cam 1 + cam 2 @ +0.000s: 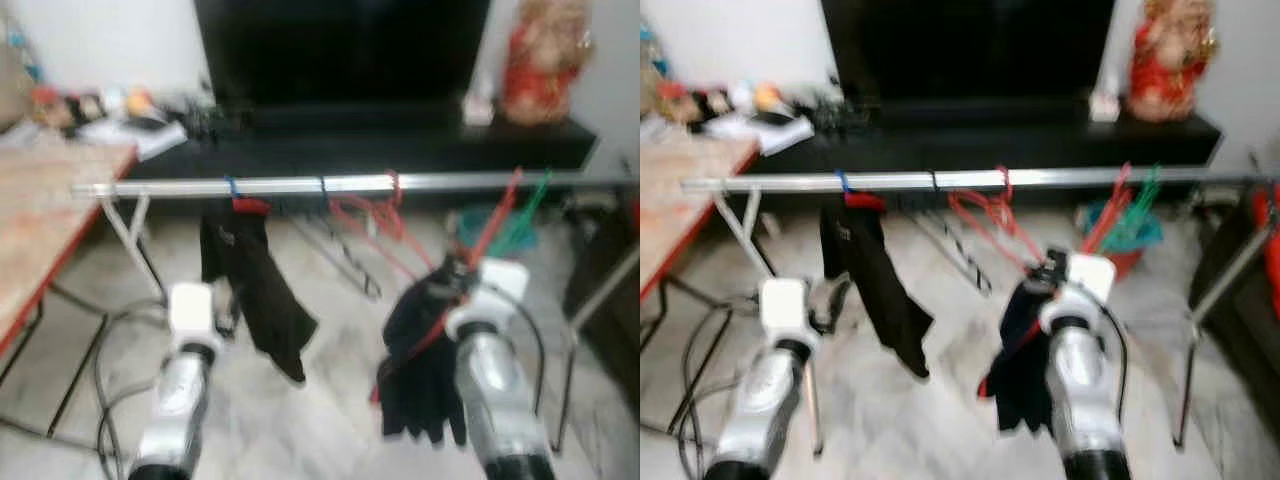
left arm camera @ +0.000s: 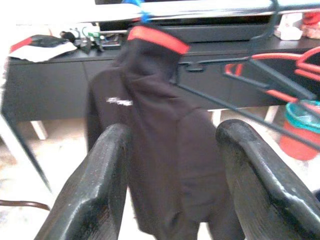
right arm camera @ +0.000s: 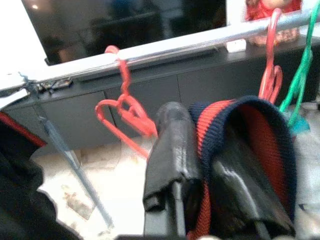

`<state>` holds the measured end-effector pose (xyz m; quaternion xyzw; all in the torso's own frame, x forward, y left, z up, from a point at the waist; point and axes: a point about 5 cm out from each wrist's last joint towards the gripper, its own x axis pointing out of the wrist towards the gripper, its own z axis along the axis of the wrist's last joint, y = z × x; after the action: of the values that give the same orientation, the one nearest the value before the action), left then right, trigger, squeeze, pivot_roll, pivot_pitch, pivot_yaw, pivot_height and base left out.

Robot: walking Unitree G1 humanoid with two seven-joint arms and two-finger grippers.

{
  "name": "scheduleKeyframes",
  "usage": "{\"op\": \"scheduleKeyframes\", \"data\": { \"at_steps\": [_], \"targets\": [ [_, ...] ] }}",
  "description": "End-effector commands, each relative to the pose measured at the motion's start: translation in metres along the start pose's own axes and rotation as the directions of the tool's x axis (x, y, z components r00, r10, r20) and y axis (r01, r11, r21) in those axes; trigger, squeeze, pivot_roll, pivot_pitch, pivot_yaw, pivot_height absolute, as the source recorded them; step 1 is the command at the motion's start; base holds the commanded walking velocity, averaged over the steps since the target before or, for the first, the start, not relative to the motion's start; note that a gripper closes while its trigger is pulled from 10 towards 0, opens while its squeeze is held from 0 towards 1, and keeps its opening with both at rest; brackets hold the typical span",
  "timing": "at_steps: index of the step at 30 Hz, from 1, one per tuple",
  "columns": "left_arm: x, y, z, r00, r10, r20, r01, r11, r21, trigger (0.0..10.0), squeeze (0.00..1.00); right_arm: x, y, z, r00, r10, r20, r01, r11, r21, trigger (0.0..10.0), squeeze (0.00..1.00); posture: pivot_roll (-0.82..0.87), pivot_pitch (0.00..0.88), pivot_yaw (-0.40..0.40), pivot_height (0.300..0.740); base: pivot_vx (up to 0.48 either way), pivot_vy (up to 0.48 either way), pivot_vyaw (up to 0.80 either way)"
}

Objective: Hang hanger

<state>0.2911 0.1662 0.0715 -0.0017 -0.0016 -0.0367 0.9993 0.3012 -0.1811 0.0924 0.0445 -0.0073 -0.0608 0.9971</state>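
Right gripper [image 1: 455, 272]: clamped on a dark garment [image 1: 420, 370], raised toward the rail [image 1: 420, 183] for hooking.
Left gripper [image 2: 175, 185]: wide apart, idle.

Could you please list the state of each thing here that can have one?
Silver metal rail: horizontal, carrying hangers.
Black garment with red collar: hanging from the rail.
Empty red hangers: hooked on the rail.
Dark garment: held below the rail, not yet hung.
Right gripper: shut on it.
Left gripper: open, empty.
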Motion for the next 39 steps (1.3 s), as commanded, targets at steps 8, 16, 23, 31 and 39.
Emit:
{"op": "scheduleKeyframes", "data": {
  "at_steps": [8,16,23,31,39],
  "targets": [
    [0.001,0.010,0.003,1.000,0.022,0.007,-0.023,1.000,0.020,10.0,0.00,0.005,0.011,0.011,0.998,0.032,0.046,-0.032,0.999,0.016,10.0,0.00,-0.04,0.000,0.011,0.740,0.338,-0.337,0.00],
    [0.000,0.012,0.002,1.000,0.027,0.005,-0.027,0.999,0.024,10.0,0.00,0.005,0.008,0.009,0.999,-0.006,0.033,0.005,0.999,0.046,10.0,0.00,-0.04,0.000,0.011,0.740,0.338,-0.337,-0.36],
    [0.000,0.013,0.002,0.999,0.035,0.002,-0.036,0.999,0.025,10.0,0.00,0.002,0.010,0.006,1.000,0.003,0.030,-0.004,0.999,0.037,10.0,0.00,-0.04,0.000,0.011,0.740,0.273,-0.215,-0.64],
    [0.000,0.014,0.003,0.999,0.039,0.007,-0.040,0.999,0.032,10.0,0.00,0.000,0.011,0.005,1.000,0.007,0.030,-0.008,0.999,0.040,10.0,0.00,-0.04,0.000,0.011,0.740,0.000,0.000,0.00],
    [-0.003,0.011,0.009,1.000,0.021,0.020,-0.023,0.998,0.064,10.0,0.00,-0.004,0.012,-0.004,1.000,0.029,-0.009,-0.029,0.999,0.035,10.0,0.00,-0.04,0.000,0.010,0.740,0.000,0.000,0.00]
  ]
}}
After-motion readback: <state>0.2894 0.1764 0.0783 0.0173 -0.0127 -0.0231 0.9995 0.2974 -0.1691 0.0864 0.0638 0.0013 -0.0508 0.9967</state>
